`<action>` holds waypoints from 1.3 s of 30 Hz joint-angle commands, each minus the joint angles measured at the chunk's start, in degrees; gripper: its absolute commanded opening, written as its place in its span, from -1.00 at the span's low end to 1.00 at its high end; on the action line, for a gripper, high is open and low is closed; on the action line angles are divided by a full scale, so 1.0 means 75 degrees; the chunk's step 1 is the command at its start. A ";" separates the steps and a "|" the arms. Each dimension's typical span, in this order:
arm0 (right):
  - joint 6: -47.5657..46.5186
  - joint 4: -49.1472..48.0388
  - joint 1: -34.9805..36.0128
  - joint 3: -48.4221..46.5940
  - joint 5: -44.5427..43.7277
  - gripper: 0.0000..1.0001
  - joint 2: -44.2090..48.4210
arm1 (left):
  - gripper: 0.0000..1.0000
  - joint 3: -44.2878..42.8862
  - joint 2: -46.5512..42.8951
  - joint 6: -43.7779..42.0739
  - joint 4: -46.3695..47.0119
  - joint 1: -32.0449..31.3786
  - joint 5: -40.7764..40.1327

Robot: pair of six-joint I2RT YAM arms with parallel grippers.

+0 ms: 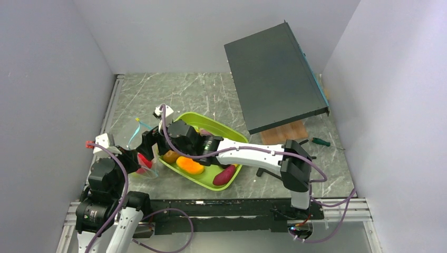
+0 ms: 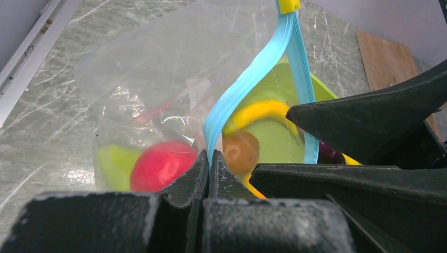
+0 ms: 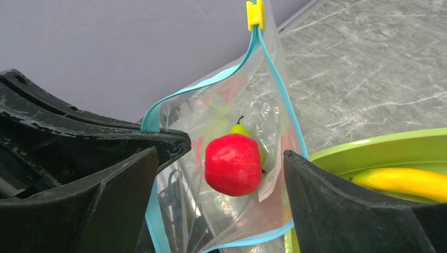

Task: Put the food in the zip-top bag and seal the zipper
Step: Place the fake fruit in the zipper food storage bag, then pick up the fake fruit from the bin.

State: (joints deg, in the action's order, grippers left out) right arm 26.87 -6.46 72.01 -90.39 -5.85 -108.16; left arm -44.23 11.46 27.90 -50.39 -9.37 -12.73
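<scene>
The clear zip-top bag (image 1: 138, 146) stands open at the tray's left end. My left gripper (image 2: 210, 155) is shut on its blue zipper (image 2: 248, 74) and holds the mouth up; it also shows in the top view (image 1: 136, 158). A red apple (image 3: 233, 164) and a green pear (image 3: 240, 130) lie inside the bag. My right gripper (image 3: 235, 150) is open over the bag's mouth, its fingers on either side of the apple without touching it. A yellow slider (image 3: 255, 14) sits at the zipper's far end. A banana (image 2: 261, 110), a brown piece (image 2: 240, 150), an orange piece (image 1: 190, 165) and a magenta piece (image 1: 225, 175) lie in the tray.
The lime-green tray (image 1: 232, 134) sits mid-table under my right forearm. A dark flat panel (image 1: 274, 76) leans at the back right above a wooden board (image 1: 284, 132). A green-handled tool (image 1: 320, 142) lies at the right. Grey walls enclose the table.
</scene>
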 commanded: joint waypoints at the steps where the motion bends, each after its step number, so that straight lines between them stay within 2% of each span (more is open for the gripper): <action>1: -0.0167 -0.0147 0.0073 -0.0147 -0.0122 0.80 0.0620 | -1.00 -0.0030 0.0061 -0.0050 0.0332 -0.0017 0.0046; 13: -0.0372 -0.0326 0.0079 0.0422 -0.0204 0.78 0.1652 | -1.00 -0.0026 0.0087 -0.0074 0.0353 -0.0027 0.0085; 18: -0.0705 -0.0464 0.0079 0.0947 -0.0792 0.74 0.2305 | -1.00 -0.0032 0.0040 -0.0054 0.0328 -0.0028 0.0034; 29: -0.1036 -0.1107 -0.0180 0.3591 -0.2511 0.66 0.3729 | -1.00 -0.0044 -0.0022 -0.0064 0.0318 -0.0025 0.0088; 34: -0.0501 -0.0233 -0.0656 0.4165 -0.2215 0.65 0.3402 | -1.00 -0.0044 -0.0023 -0.0076 0.0332 -0.0029 0.0113; 39: -0.0476 0.0236 -0.0824 0.4192 -0.1248 0.65 0.2654 | -1.00 -0.0044 -0.0005 -0.0084 0.0332 -0.0022 0.0121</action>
State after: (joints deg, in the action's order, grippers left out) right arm 22.41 -7.27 66.11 -58.63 -20.16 -84.97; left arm -44.23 11.46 27.88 -50.39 -9.37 -12.71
